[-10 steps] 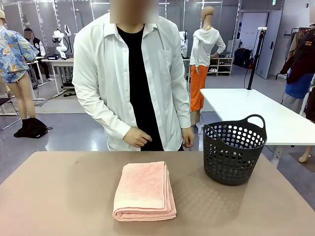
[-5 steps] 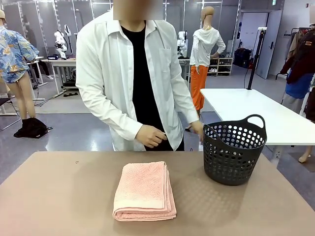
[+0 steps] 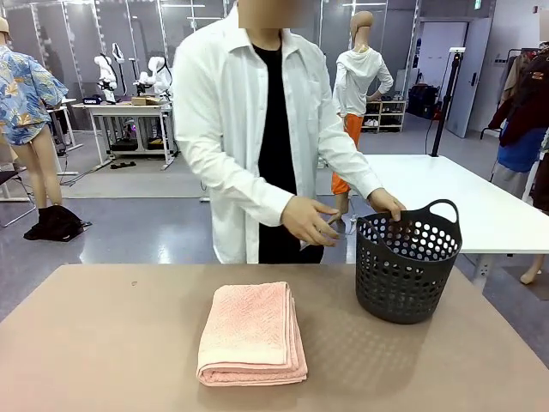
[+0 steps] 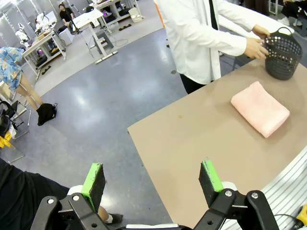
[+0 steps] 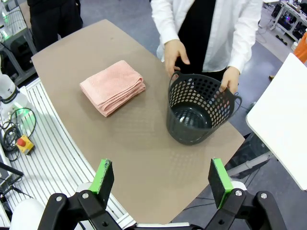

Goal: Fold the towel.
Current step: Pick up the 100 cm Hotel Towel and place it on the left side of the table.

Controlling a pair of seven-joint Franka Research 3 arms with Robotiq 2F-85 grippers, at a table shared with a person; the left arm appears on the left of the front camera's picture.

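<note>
**Black grippers, green pads, a white shirt**

Left gripper [image 4: 152, 177]: two black fingers tipped with bright green pads [image 4: 94, 179], rising from black linkage bars with round silver pivot screws; a white wrist collar shows behind them. Right gripper [image 5: 163, 182] — same build: black angular links, green pads [image 5: 219, 176], silver screws at the joints, a rounded white housing at the lower left corner. The person [image 3: 257, 129] wears a white button shirt — open, long-sleeved, collared — over a black top.
</note>
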